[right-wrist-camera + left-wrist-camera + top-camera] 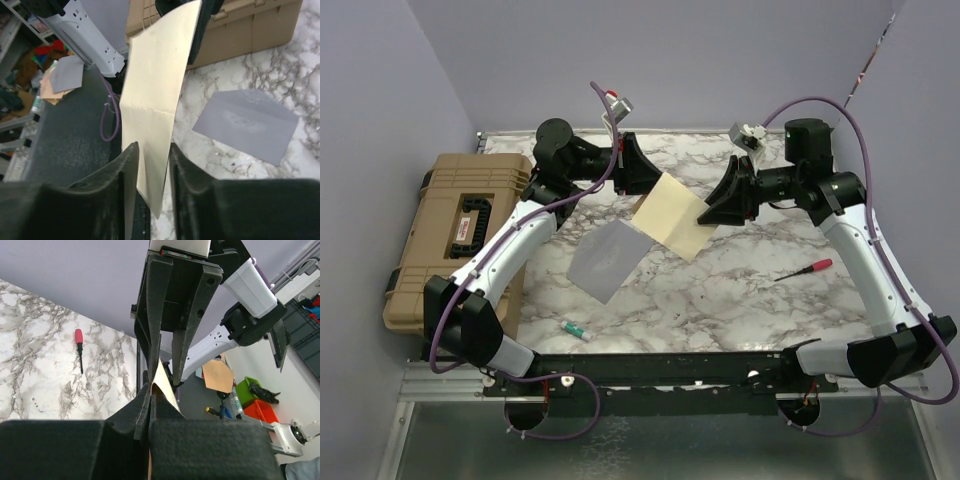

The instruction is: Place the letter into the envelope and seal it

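The peach-tan letter [672, 215] hangs in the air above the marble table, stretched between both grippers. My left gripper [645, 175] is shut on its far left corner; in the left wrist view the sheet [167, 387] is pinched at my fingertips [151, 387]. My right gripper [712, 212] straddles the opposite corner. In the right wrist view the letter [157, 75] passes between my right gripper's [151, 150] jaws, which stand apart with a gap on each side. The light-grey envelope [608, 258] lies flat on the table below the letter, also in the right wrist view [245, 125].
A big tan hard case [450, 235] sits at the table's left edge. A red-handled screwdriver [805, 268] lies on the right. A small green-and-white pen-like item [574, 328] lies near the front edge. Purple walls close in the back and sides.
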Tool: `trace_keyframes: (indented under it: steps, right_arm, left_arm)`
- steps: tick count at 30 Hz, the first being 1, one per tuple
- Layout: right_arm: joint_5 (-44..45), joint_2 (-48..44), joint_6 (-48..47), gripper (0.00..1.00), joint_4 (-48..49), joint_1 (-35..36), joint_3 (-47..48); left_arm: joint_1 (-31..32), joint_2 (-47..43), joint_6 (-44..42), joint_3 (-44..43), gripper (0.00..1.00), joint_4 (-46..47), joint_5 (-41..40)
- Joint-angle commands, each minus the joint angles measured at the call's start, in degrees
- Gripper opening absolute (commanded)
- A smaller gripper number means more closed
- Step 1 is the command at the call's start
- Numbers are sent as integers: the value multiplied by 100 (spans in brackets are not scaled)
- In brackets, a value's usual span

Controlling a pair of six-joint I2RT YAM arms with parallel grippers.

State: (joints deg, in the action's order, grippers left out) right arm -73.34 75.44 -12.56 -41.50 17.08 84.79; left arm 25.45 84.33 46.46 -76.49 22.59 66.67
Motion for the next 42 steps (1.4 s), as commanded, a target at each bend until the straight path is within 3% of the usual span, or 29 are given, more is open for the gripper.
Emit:
trace_keyframes:
  steps: [1,6,9,12,14,19,23,26,28,30,35,42]
  right_arm:
    - [-62,117,111,39,-37,-10,179]
    - [-376,170,449,38,349,-10,117]
    - [-517,190,727,25,637,-4,11]
    - [-415,186,780,3,713,-12,-54]
    - [-328,153,854,0,829,-8,-108]
    - [293,19,963,0,1029,-4,-221]
    - [1614,-82,1204,0,1194,-10,-253]
    - [2709,-94,1606,0,1489,-6,-317]
    - [3231,-40,1685,0,1507,-9,-295]
    - [3451,38,1702,0,1428,-8,-246]
    - [2752,212,1787,0,1399,-8,-109]
    - [1249,184,1770,0,1506,39,-101]
  left_arm:
    - [-40,-109,-235,-142,0,5,213]
    - [-40,-195,-369,-61,0,4,244]
    - [-37,-218,-398,-27,0,0,242]
    - [-48,-255,-486,-17,0,-4,234]
    - [-64,-283,-564,13,0,-28,195]
    - [-331,-448,-1003,271,22,-493,299]
    - [-1058,-667,-2315,433,33,-2093,91]
    - [-1295,-844,-3370,343,55,-3323,-1212]
    - [-1292,-906,-3573,317,60,-3504,-2055]
    - [-1261,-898,-3598,215,69,-3524,-2135]
    - [-846,-908,-3732,-15,84,-3533,-2058]
    - [622,-952,-4885,46,90,-3470,-2681]
